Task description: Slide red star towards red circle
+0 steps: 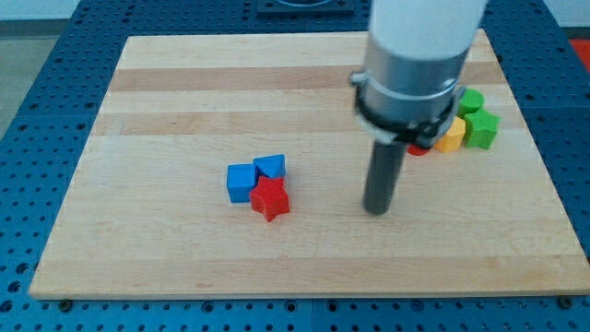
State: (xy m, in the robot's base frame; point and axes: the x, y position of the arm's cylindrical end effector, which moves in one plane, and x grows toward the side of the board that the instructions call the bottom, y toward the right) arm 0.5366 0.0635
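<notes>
The red star (270, 198) lies left of the board's middle, touching a blue cube (241, 182) on its left and a blue triangular block (271, 167) above it. The red circle (419, 148) is mostly hidden behind the arm at the view's right; only a small red edge shows. My tip (376, 210) rests on the board to the right of the red star, a clear gap apart, and below-left of the red circle.
A yellow block (451, 135), a green block (481, 129) and another green block (471, 100) cluster by the red circle near the wooden board's (184, 92) right edge. The arm's large grey body hides part of that cluster.
</notes>
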